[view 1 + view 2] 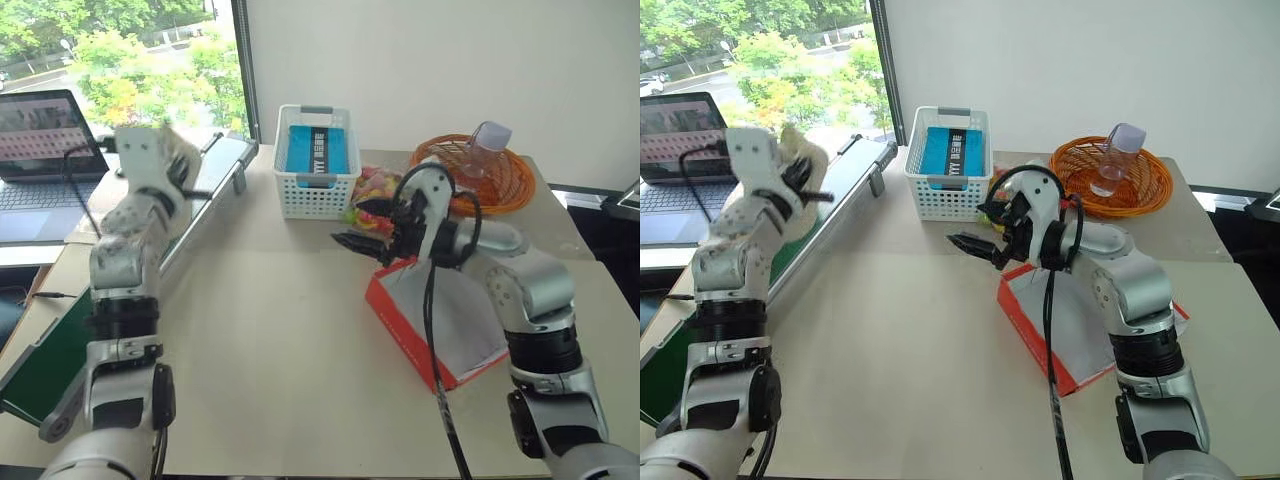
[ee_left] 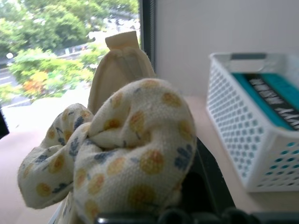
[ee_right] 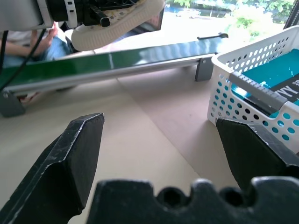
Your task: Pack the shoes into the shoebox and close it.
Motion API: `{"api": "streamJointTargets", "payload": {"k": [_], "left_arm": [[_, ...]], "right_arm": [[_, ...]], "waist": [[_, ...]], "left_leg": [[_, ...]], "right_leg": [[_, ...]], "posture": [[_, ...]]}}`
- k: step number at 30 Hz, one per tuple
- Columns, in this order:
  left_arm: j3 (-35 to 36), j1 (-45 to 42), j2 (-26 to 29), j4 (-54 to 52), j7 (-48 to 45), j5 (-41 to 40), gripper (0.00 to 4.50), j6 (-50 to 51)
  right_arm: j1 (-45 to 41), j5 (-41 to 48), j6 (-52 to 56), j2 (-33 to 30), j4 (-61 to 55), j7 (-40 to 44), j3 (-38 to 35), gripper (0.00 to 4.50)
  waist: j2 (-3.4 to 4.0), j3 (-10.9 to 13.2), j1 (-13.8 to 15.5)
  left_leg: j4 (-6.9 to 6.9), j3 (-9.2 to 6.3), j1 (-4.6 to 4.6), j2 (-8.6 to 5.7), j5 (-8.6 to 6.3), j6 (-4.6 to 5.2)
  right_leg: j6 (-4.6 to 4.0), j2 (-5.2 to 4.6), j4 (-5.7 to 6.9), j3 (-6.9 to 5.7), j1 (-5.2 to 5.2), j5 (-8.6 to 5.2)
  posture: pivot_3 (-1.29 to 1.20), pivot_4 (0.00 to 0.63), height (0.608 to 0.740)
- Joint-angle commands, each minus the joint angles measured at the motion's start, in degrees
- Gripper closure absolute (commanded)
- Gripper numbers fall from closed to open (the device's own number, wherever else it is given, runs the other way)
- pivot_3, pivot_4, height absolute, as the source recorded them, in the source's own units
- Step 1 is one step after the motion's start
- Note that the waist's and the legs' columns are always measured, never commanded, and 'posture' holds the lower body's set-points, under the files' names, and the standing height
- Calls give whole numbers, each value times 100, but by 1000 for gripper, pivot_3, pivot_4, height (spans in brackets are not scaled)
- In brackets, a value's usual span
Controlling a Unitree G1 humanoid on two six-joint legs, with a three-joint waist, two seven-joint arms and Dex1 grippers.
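My left gripper (image 1: 806, 186) is raised at the left and is shut on a shoe (image 2: 131, 140), a cream fabric one with yellow dots, small blue flowers and a pale sole (image 3: 122, 22). The shoe (image 1: 800, 150) hangs above the green strip, well clear of the table. At the right lies the open red shoebox (image 1: 400, 322), pale inside, partly hidden by my right arm. Over its far left corner my right gripper (image 1: 350, 222) stands open and holds nothing; it points left, its fingers (image 3: 79, 154) wide apart.
A white lattice basket (image 1: 317, 190) holding a teal box stands at the back centre. An orange basket (image 1: 505, 180) with a plastic bottle (image 1: 483, 148) sits back right, a colourful bag (image 1: 372, 188) beside it. A green strip on a metal frame (image 1: 840, 200) runs along the left edge. A laptop (image 1: 40, 150) is far left.
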Motion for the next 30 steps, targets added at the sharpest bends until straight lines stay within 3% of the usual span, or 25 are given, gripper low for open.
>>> {"api": "streamJointTargets", "payload": {"k": [1,5,9,18,28,30], "left_arm": [[-398,-315,-218,-815,-593,-448,4429,170],[-758,-422,-563,-1095,-996,-752,4429,364],[-1098,-548,-882,-1044,-1235,-811,4429,339],[-1415,-635,-1531,-927,-1404,-759,4429,287],[-1551,-535,-1892,-1054,-1334,-714,4429,336],[-1524,-593,-1922,-992,-1323,-701,4500,297]], "right_arm": [[-354,608,385,334,-22,-743,-937,0],[-926,1642,1045,1025,577,-2235,-2375,0],[-1018,2168,1497,1171,774,-3136,-3016,0],[-824,3031,1707,1350,416,-4024,-3281,0],[-741,3493,1618,1221,437,-4329,-3165,0],[-741,3623,1608,1264,458,-4340,-3141,526]], "waist": [[0,0,-13],[1,0,-63],[2,1,-91],[9,4,-155],[12,6,-157],[13,6,-157]], "left_leg": [[0,0,0,1,0,0],[1,1,8,3,2,0],[-1,1,13,4,2,0],[-1,-2,9,1,2,2],[-1,-6,8,0,2,4],[-1,-7,8,0,2,4]], "right_leg": [[-1,2,0,0,0,0],[-3,6,10,4,0,2],[-4,8,10,6,3,2],[-1,8,8,9,1,1],[1,10,6,10,2,0],[1,10,6,10,2,0]], "posture": [[0,150,740],[0,150,740],[0,150,740],[0,150,740],[0,150,740],[0,150,740]]}}
